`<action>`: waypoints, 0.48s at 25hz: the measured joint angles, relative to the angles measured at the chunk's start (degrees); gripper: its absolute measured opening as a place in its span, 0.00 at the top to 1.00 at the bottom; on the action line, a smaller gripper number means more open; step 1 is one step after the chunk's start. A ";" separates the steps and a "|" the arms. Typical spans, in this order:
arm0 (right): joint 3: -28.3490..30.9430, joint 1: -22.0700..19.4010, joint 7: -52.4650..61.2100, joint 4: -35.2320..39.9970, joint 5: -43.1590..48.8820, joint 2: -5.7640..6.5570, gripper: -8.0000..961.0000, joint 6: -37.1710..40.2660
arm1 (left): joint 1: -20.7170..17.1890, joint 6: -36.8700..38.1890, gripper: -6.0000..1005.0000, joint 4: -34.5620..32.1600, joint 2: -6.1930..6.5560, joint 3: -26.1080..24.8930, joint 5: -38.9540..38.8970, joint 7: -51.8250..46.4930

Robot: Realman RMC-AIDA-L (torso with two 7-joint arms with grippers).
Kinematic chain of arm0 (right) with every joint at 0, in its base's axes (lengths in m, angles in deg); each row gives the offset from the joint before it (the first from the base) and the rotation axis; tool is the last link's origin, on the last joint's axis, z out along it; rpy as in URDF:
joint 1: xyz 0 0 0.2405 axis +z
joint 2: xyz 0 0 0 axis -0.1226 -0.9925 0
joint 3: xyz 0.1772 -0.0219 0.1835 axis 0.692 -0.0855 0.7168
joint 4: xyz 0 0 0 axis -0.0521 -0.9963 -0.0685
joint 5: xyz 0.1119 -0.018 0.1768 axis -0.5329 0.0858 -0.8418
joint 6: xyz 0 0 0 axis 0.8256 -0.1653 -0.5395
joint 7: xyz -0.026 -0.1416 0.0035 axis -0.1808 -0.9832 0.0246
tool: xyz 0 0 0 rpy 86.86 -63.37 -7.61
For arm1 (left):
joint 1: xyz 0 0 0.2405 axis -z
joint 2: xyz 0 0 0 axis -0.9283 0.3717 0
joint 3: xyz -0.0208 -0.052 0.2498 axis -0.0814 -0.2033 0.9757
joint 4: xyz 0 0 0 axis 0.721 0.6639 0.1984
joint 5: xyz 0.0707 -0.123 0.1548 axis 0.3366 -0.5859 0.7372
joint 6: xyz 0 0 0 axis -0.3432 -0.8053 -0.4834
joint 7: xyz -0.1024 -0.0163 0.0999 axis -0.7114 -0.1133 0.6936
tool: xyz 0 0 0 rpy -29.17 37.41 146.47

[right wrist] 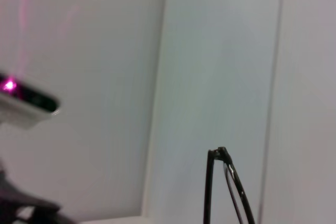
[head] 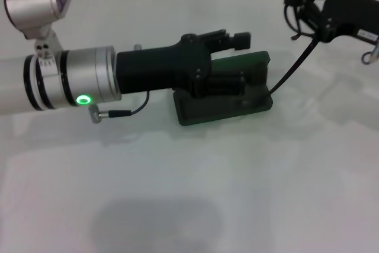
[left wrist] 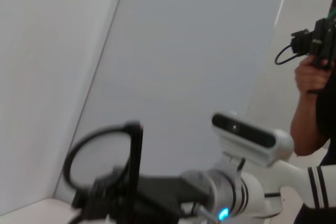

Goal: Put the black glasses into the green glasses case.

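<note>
Two arms hung over the white table (head: 177,205); the left hand (head: 228,39) lay across the green glasses case (head: 254,63), blocking most of its dark interior, its grip open and empty; the right hand (head: 308,13) hovered apart, grip unclear; thin black glasses (right wrist: 226,192), wire-framed with a roundish rim, showed only in the wrist views.

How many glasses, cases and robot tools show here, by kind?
black glasses: 1
green glasses case: 1
robot tools: 2 (left tool over the case, right tool holding the glasses)
Total: 4
</note>
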 joint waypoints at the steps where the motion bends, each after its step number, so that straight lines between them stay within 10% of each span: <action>1: 1.34 -0.03 0.00 -0.19 0.00 0.02 0.88 0.59 | -0.33 -0.31 0.11 0.00 0.02 -0.07 0.35 0.25; 12: 8.41 0.93 8.38 -0.03 -1.84 1.49 0.88 16.43 | -0.95 -5.65 0.11 0.65 -0.35 -0.06 3.99 -0.05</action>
